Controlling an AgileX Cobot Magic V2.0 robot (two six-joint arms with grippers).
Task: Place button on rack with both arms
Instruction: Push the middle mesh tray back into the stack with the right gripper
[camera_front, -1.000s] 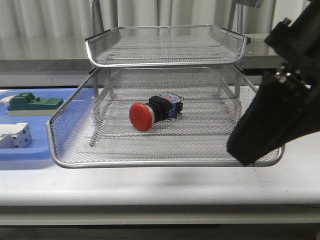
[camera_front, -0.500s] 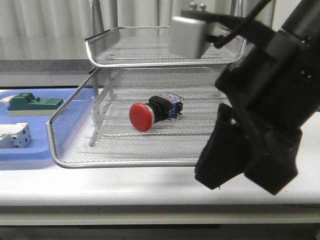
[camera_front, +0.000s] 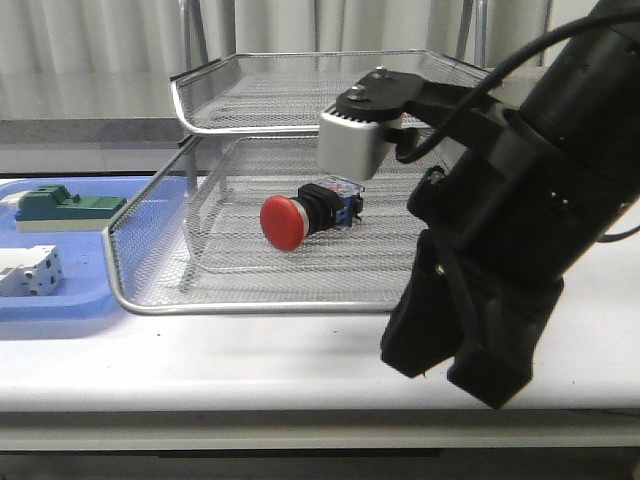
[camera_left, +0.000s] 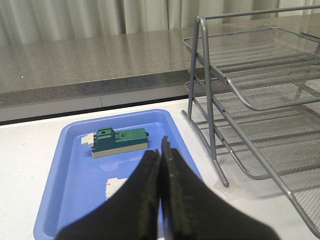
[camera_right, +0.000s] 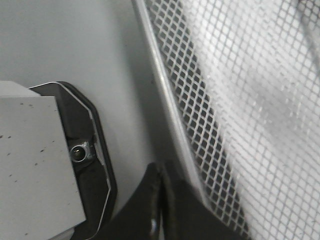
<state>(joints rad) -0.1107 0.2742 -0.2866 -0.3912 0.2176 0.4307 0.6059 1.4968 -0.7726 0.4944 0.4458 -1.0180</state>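
The button (camera_front: 300, 215), with a red head and a black and blue body, lies on its side in the pulled-out lower tray of the silver wire-mesh rack (camera_front: 300, 306). My right gripper (camera_front: 440, 370) is shut and empty, low in front of the tray's front right rim. In the right wrist view the shut gripper (camera_right: 161, 172) lies against that rim (camera_right: 170, 110). My left gripper (camera_left: 162, 147) is shut and empty above the blue tray (camera_left: 75, 175), left of the rack (camera_left: 240, 100). It is out of the front view.
The blue tray (camera_front: 40, 305) on the left holds a green block (camera_front: 65, 205) and a white block (camera_front: 28, 272); both also show in the left wrist view (camera_left: 120, 142) (camera_left: 116, 186). My bulky right arm hides the rack's right side. A counter ledge runs behind.
My right arm has swung left and down in front of the rack. The lower tray has slid back a little, with the button in it.
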